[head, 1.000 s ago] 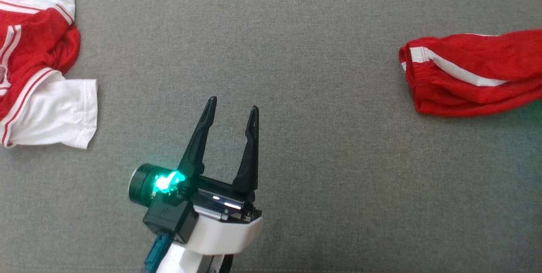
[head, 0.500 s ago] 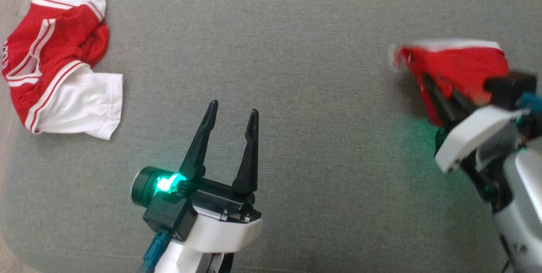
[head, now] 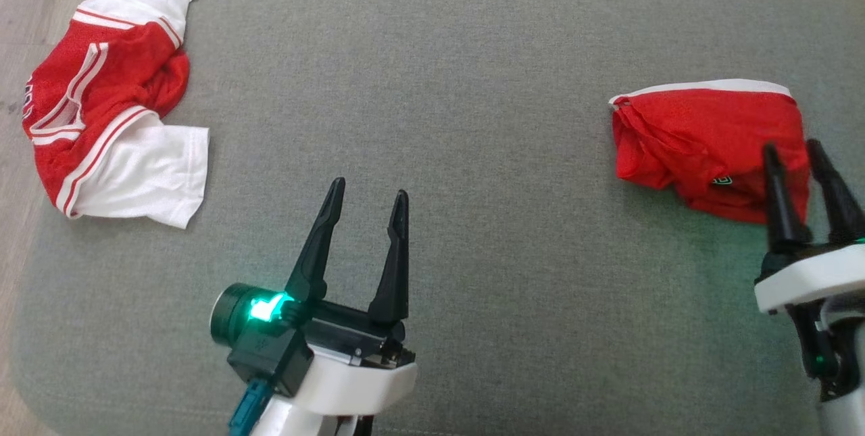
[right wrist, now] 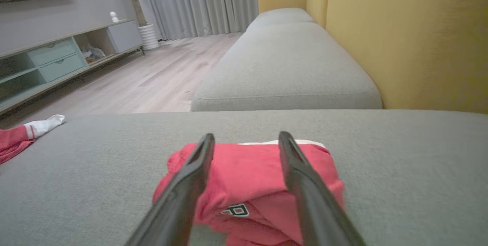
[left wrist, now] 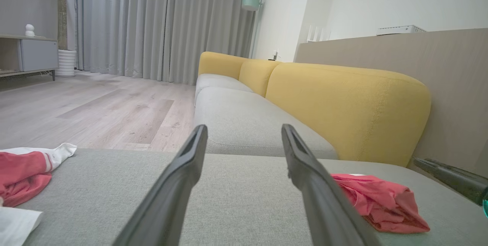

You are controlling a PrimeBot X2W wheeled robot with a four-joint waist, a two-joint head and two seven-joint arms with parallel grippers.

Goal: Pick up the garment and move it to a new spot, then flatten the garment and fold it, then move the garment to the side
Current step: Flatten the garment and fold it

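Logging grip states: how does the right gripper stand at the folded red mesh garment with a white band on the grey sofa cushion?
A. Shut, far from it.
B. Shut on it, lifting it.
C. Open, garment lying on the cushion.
C: the right gripper has its fingers apart, and the folded red mesh garment with a white band lies on the grey sofa cushion.

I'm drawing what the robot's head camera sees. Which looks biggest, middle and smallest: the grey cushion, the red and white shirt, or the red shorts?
1. grey cushion, by far the biggest.
2. red and white shirt.
3. red shorts, bunched up and a bit smaller than the shirt.
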